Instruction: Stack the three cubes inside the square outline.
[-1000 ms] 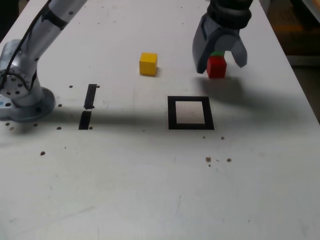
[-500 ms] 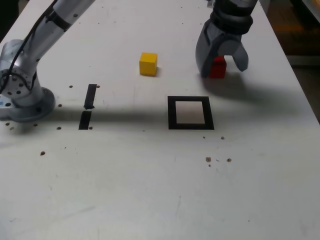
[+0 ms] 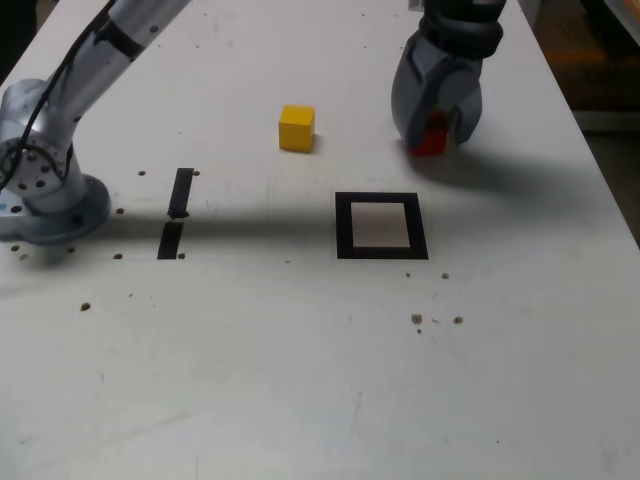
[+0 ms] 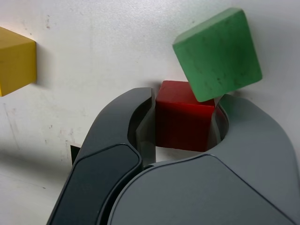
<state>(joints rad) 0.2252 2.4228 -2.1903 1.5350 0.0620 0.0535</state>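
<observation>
Red cube [image 4: 183, 123] on the table [image 3: 230, 350], pinched by the end effector [image 4: 184, 119]
It looks light, stiff, smooth-sided; opposite side faces suit the grip; the green cube [image 4: 219, 56] sits against or just beside it, so a lift may nudge that one.

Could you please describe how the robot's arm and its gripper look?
The arm is silvery grey, with tube-like links, a black band around the upper link and a thin black cable along it. Its round base has dark bolt holes. The gripper is dark grey and smooth, with thick, curved, claw-like jaws and thin seam lines across their surfaces.
</observation>
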